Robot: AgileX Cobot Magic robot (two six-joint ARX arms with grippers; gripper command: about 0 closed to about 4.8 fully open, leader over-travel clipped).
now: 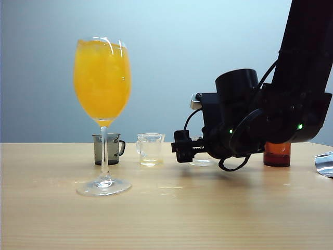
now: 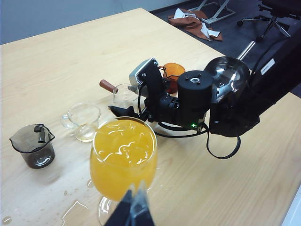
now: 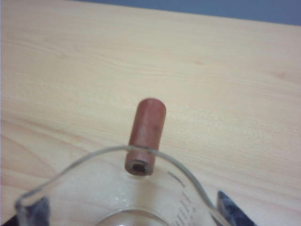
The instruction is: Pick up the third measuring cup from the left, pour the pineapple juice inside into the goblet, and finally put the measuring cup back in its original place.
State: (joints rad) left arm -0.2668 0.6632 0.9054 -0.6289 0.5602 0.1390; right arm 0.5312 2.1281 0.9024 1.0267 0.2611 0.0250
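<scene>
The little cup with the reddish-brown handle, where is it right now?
In the exterior view the third measuring cup stands on the table right of centre, between the clear handled cup and the amber cup, with the right gripper around it.

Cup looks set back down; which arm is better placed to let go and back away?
Right. The right gripper straddles the third measuring cup standing on the table; the left gripper hangs by the goblet.

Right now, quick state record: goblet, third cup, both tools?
goblet: upright, nearly full of orange liquid
third measuring cup: on table between clear cup and amber cup; looks empty
right tool: fingers flank third measuring cup; grip unclear
left tool: clear of goblet, fingertips together, holding nothing
</scene>
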